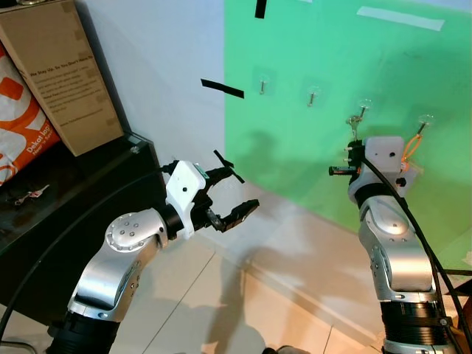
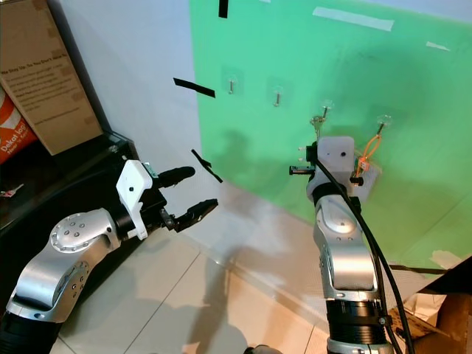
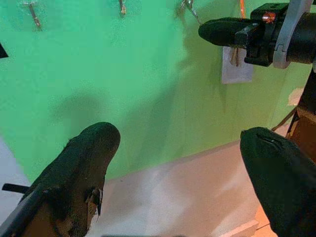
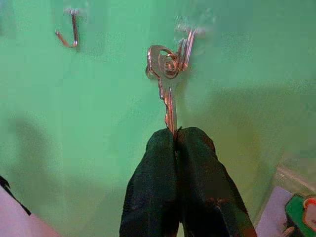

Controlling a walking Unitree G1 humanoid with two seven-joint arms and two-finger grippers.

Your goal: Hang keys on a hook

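Keys [image 4: 168, 94] ringed over a hook [image 4: 187, 44], pinched by right fingers [image 4: 197, 182]; left fingers [image 3: 74, 173] wide.

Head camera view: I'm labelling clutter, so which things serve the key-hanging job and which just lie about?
Job:
keys, pinched in the right pincer
hook holding their ring

Lying about:
cardboard box
orange bag
spare hooks
open left pincer
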